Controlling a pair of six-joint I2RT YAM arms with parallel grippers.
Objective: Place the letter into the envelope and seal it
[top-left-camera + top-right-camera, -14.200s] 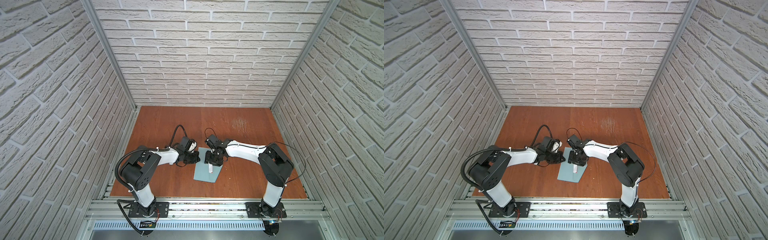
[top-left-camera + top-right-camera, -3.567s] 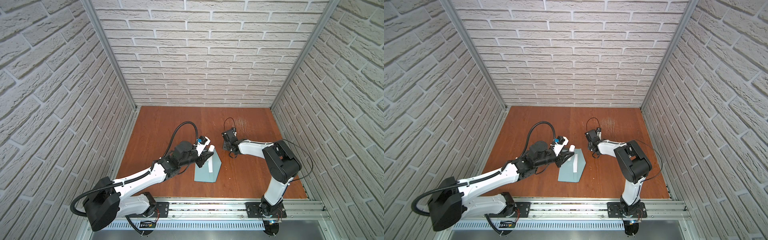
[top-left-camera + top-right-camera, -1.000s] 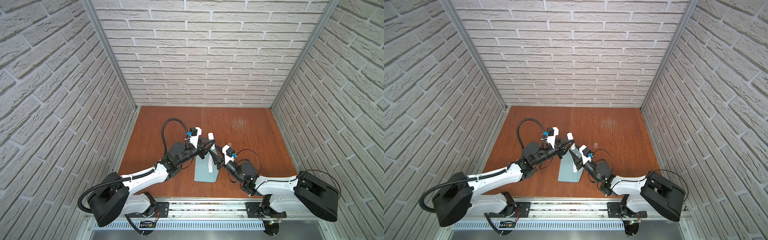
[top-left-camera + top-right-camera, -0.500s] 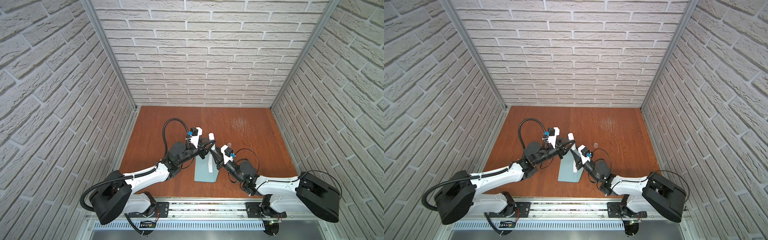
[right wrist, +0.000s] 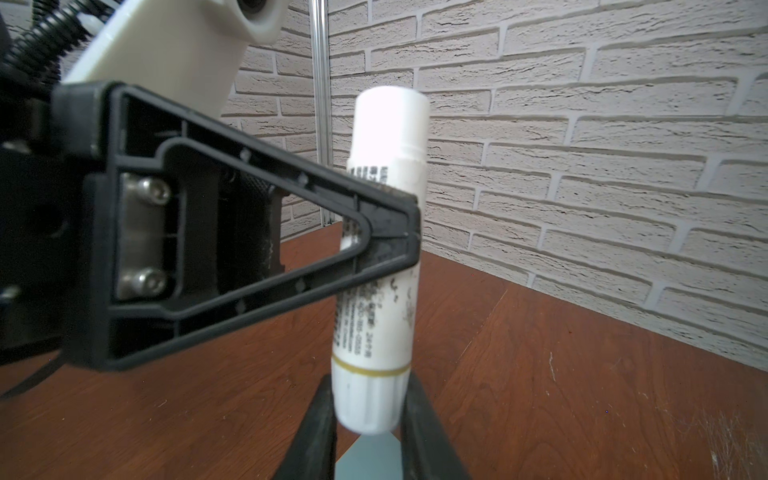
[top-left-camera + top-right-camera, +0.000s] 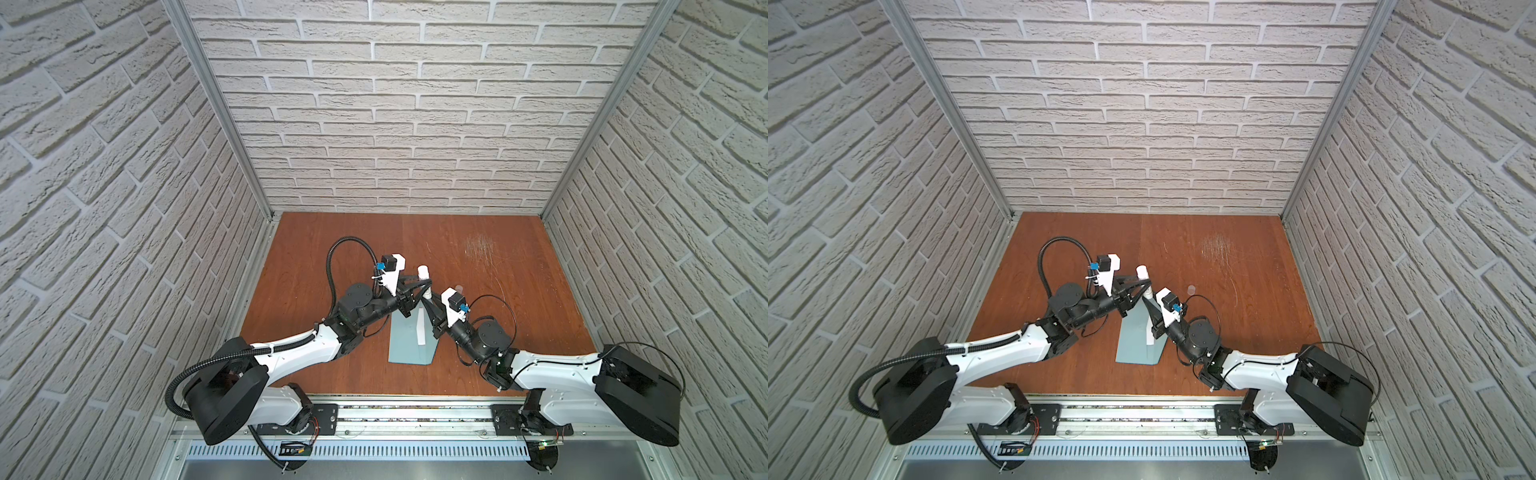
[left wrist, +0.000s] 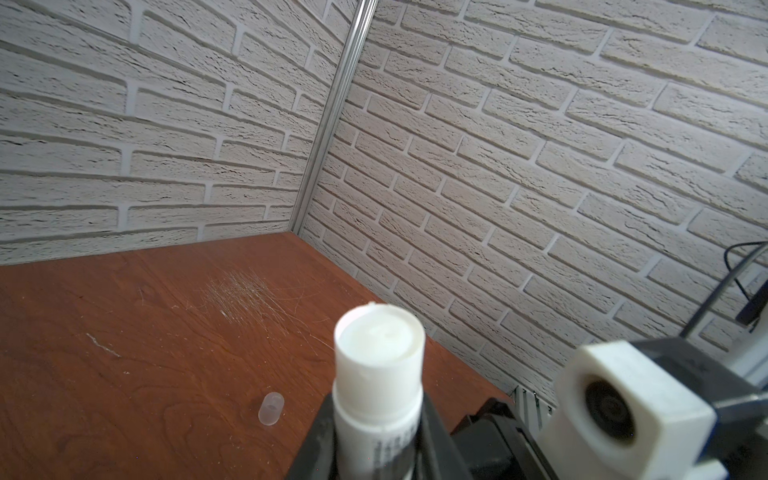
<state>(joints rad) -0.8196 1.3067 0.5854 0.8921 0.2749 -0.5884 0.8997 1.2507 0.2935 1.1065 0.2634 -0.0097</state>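
The light blue-grey envelope (image 6: 405, 345) (image 6: 1133, 345) lies flat on the wooden floor, and its pointed tip (image 5: 370, 459) shows under my right gripper. A narrow white strip (image 6: 420, 330) lies along it. The letter is hidden. Above the envelope a white glue stick (image 6: 423, 274) (image 6: 1142, 273) (image 7: 380, 374) (image 5: 382, 249) stands nearly upright with no cap on. My left gripper (image 6: 419, 287) (image 7: 376, 432) is shut on its middle. My right gripper (image 6: 430, 303) (image 5: 368, 401) is shut on its ribbed lower end, a finger on either side.
A small translucent cap (image 7: 271, 409) (image 6: 459, 287) (image 6: 1191, 289) lies on the floor to the right of the grippers. Brick-patterned walls close in the floor (image 6: 478, 332) on three sides. A scratched patch (image 6: 480, 245) marks the floor further back.
Within the last second my right gripper's jaws have come together on the lower end of the glue stick. The left gripper keeps its hold and both arms have hardly moved.
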